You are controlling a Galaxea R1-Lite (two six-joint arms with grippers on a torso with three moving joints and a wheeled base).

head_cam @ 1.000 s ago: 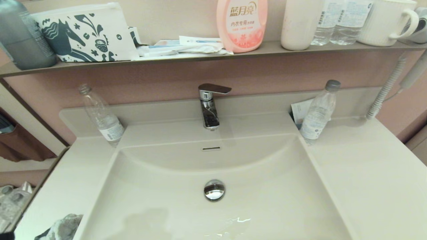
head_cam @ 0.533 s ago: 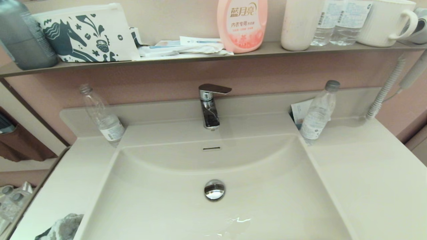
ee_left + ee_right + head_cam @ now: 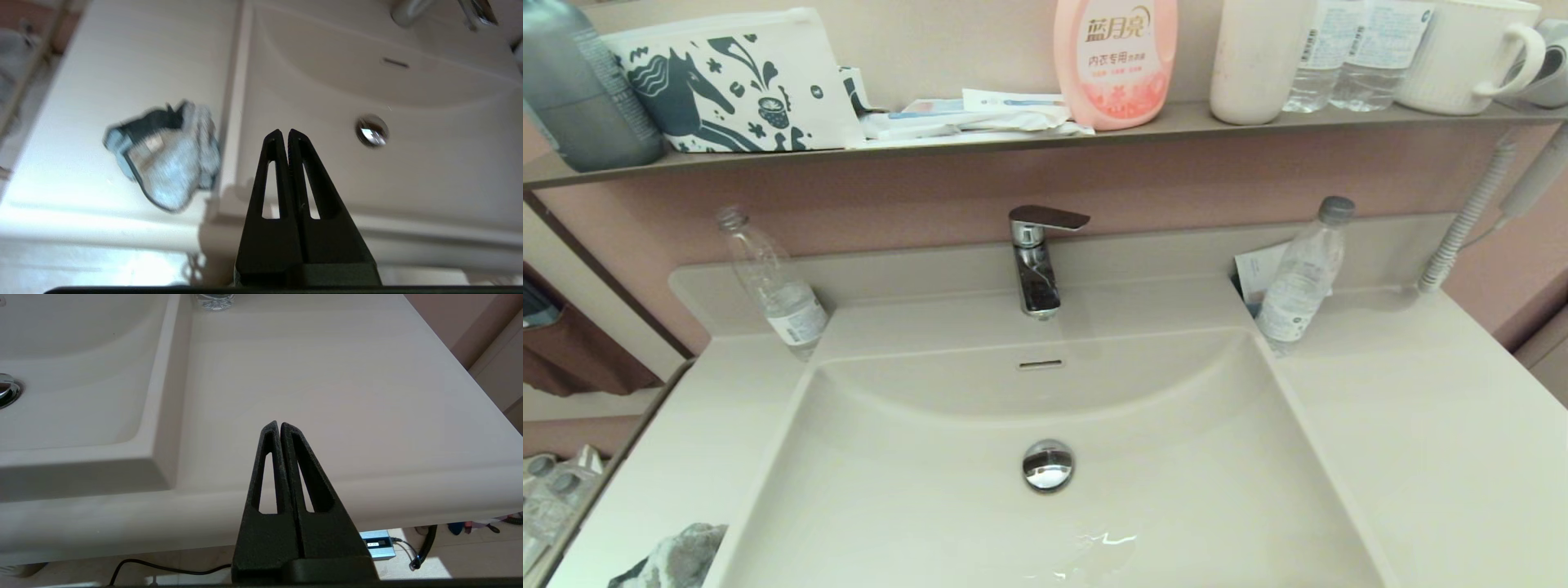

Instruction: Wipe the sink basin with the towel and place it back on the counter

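Gone from the basin floor since a second ago: a faint shadow. Crumpled towel point(image 3: 163, 157) on the counter point(image 3: 122, 61) left of sink basin point(image 3: 408, 163), untouched. Left gripper point(image 3: 284, 132) pressed closed and empty, held back near the front edge; right gripper point(image 3: 280, 424) likewise.

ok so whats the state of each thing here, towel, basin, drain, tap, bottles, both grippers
towel: crumpled on the counter, left of the basin, not held
sink basin: puddle near its front
drain plug: cannot tell if sealed
faucet: no water running
left bottle: uncapped
right bottle: capped
left gripper: shut, empty
right gripper: shut, empty
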